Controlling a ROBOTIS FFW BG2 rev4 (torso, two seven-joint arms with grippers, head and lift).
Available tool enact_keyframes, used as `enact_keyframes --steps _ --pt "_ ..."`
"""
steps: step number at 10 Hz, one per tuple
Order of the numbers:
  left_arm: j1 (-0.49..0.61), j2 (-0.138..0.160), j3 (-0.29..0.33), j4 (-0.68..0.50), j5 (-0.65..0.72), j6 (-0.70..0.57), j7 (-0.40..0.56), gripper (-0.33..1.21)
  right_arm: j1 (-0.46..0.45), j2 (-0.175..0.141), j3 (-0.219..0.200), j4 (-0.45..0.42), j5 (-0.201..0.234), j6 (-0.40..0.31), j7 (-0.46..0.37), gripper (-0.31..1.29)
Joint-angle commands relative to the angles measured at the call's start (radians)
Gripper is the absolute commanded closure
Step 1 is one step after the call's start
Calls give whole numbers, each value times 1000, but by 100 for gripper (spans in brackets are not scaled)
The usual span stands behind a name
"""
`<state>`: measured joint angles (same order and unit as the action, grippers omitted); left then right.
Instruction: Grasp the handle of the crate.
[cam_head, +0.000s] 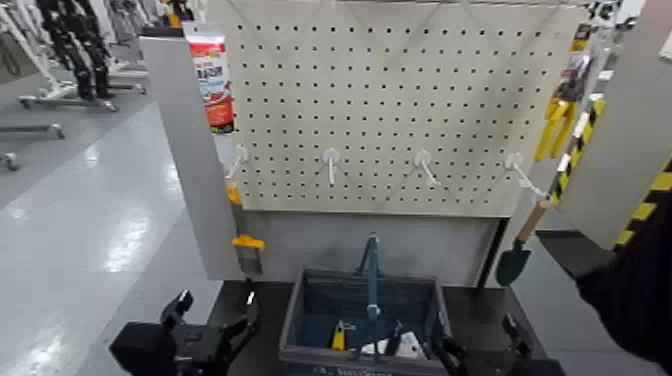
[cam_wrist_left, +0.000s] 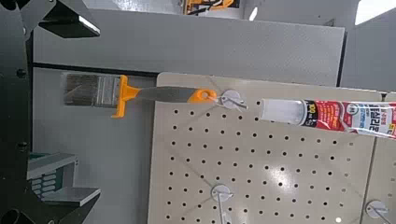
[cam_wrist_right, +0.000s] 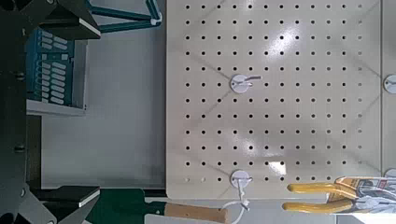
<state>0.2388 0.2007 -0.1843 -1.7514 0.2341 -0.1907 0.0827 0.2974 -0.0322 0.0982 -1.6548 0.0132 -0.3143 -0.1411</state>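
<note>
**Pincers apart, one on each side of the crate**

So the left pincer (cam_head: 218, 300) is just off the crate's (cam_head: 292, 315) left side, its fingers spread wide with a gap between them. The right pincer (cam_head: 478, 328) is over by the right side, fingers spread too, and both wrist views show the same thing. Neither one is clamped on the handle (cam_head: 373, 275), which stands up over the middle of the crate, between the two pincers. You can also catch a bit of it in the right wrist view.

The crate itself is sitting on the dark bench (cam_head: 265, 345), right in front of the pegboard (cam_head: 380, 110). It's got some stuff inside: a yellow and black item (cam_head: 339, 337) and a white thing (cam_head: 410, 346) near the front. Can't tell what either of those is, tbh.

Up on the board there's a row of white hooks (cam_head: 424, 160) along the lower part. An orange and grey brush (cam_head: 248, 243) hangs at the left end, bristles down, with a red and white tube (cam_head: 212, 85) above it. Over at the right end hangs a green trowel (cam_head: 513, 265) with a wooden handle, blade down, and some yellow-handled tool (cam_head: 556, 125) is above that.
</note>
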Motion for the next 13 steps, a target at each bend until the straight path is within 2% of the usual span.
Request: enact_keyframes --steps 1,2,3,7,8,10,13 --pt "-3 -3 2 -4 -9 5 2 11 0 0 2 -3 5 7 -5 13" --pt "-4 -3 3 -4 -6 10 -1 11 0 0 2 -3 5 9 -5 13" --pt "-15 -4 16 -7 21 43 -44 11 0 0 3 -3 4 11 -6 13" --pt "-130 -14 97 0 195 330 -294 11 -1 -2 8 -2 1 11 -5 13" --pt "-164 -9 103 9 252 396 -322 11 -1 -2 8 -2 -2 11 -5 13" --pt "-219 6 77 59 406 442 -337 11 -3 -2 9 0 -4 11 -5 13" --pt "-312 8 2 154 588 487 -353 11 -4 -3 11 4 -9 6 -5 13"
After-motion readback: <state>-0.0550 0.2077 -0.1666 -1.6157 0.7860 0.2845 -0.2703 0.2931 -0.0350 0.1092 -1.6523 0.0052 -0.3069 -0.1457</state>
